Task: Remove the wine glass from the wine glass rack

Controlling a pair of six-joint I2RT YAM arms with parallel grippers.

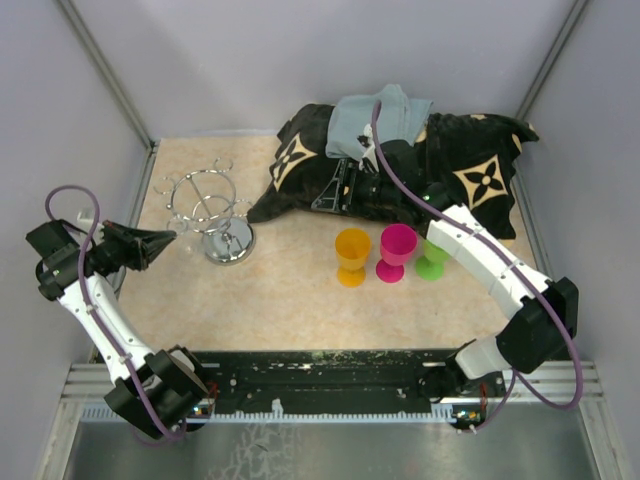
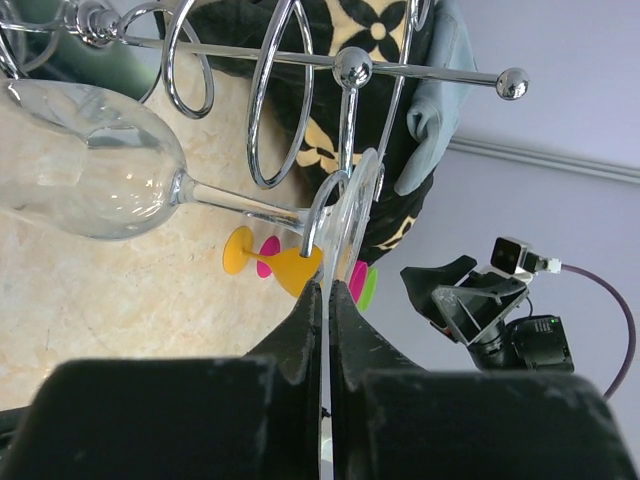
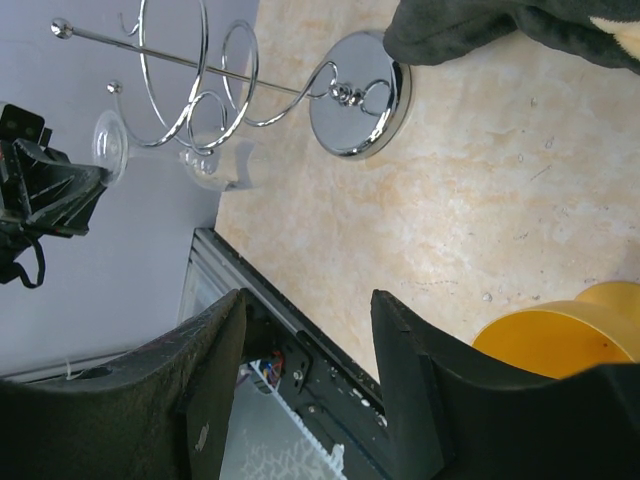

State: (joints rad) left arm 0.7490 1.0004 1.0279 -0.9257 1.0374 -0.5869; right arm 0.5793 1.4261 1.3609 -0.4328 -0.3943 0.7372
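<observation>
Bottom centre of the left wrist view: left gripper (image 2: 325, 292), fingers pressed together on the rim of the clear round foot (image 2: 352, 215) of the wine glass (image 2: 95, 165), a thin edge-on pinch rather than a deep one. Just beyond the fingertips, stem (image 2: 240, 205) threaded through a curled wire loop (image 2: 322, 200) of the wine glass rack (image 2: 352, 68), bowl lying out toward the left of the frame. Glass not yet off the rack, by the look of it. To do this step well: grip firmly but no harder, given slick glass and little pad contact. Lift a touch to take the foot's weight off the wire, then draw the stem sideways out through the loop's open side, away from the central post; open side hard to make out here, so feel for it slowly. Move straight, without twisting, to avoid catching foot or bowl on neighbouring loops. Watch the rack itself: light chrome on a small round base, likely to tip or slide under any snag. Farther off, centre of the top view, orange cup (image 1: 352, 255), pink cup (image 1: 397, 250) and green cup (image 1: 432, 258) in a row on the table (image 1: 300, 300), well apart from the rack. Beyond them, upper right, a dark patterned cloth (image 1: 470, 160) with the right gripper (image 3: 310, 305) by it, fingers spread and holding nothing, too far away to steady the rack.
</observation>
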